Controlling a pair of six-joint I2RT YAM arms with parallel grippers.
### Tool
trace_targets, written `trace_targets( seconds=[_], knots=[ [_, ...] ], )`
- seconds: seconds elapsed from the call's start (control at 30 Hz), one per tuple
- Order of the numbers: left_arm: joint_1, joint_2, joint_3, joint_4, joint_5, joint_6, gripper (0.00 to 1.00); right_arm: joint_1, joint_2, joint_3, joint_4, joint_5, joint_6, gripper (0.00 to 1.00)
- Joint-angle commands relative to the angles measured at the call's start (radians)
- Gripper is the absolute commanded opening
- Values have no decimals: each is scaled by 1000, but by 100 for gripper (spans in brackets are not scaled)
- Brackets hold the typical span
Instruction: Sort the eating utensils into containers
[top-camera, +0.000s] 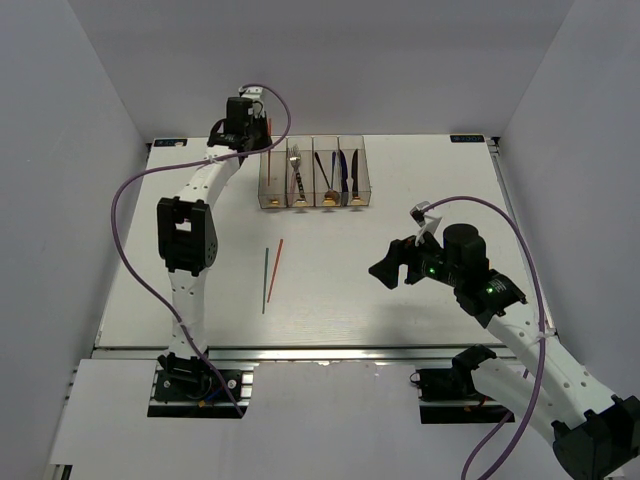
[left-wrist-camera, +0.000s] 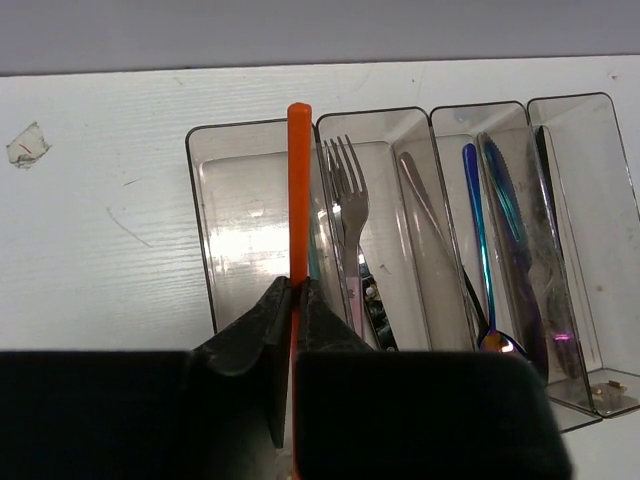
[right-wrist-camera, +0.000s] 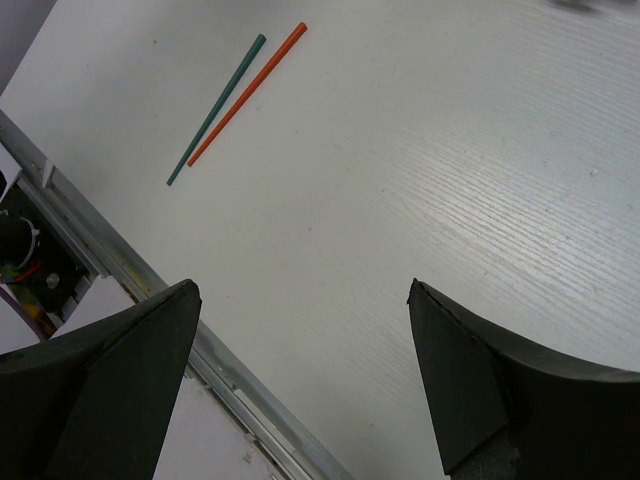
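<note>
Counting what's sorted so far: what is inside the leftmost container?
The leftmost container shows the red chopstick gripped by the left hand, with a teal sliver beside it; otherwise bare. The hand covers its near end.

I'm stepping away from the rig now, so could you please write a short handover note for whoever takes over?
Left gripper: shut on a red chopstick, its tip at the leftmost bin, not yet released.
Right gripper: open, empty, above the table.
Done: a fork and the dark and blue cutlery stand in the other three bins.
Left: drop the held chopstick, then bin the teal chopstick and the second red chopstick, which lie side by side on the table.
</note>
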Motion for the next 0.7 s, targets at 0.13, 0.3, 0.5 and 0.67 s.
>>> trace_targets(
  seconds=[0.13,0.3,0.5,0.67],
  knots=[
    [9,11,-12,17,29,-9,41,1,4,38,27,10,-26,89],
    [10,-13,-18,8,47,-12,60,1,9,38,33,5,-25,89],
    [9,-163,-50,-64,-60,-52,98,1,3,41,27,16,-27,89],
    [-2,-535,-484,-31,-132,-133,98,1,-6,43,24,72,1,89]
  ],
)
